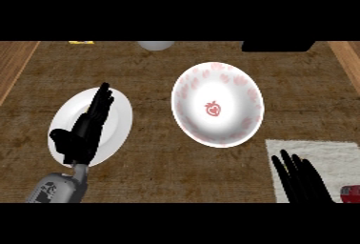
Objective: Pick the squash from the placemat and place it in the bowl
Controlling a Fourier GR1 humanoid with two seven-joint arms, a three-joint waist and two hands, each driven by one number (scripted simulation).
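1. Squash [350, 194] is showing only as a small dark red patch at the lower right edge of the head view, lying on the white placemat [330, 155]; most of it is sitting out of sight, so its full shape cannot be told.
2. Right hand [301, 183] is hovering over the near left part of the placemat, just beside the squash, with its fingers [288, 167] spread and straight, pinching nothing.
3. Judging by its kind, the squash is probably handling as a stiff, smooth-skinned thing with some weight, not fragile but apt to slide on a slick rind; taking it across its widest part, fingers on one side and thumb on the other, is looking like the safest hold.
4. Left hand [88, 126] is resting open over a plain white plate [121, 119] at the left, fingers straight and close together, pointing away from the robot and holding nothing.
5. Bowl [218, 105], white with a red strawberry mark in its middle and pink spots round its rim, is standing beyond the placemat toward the centre of the brown counter [162, 171], well apart from the squash and holding nothing yet.
6. Farthest off, a pale round object [155, 45] and a black object [278, 45] are sitting at the counter's far edge, too cut off to name.
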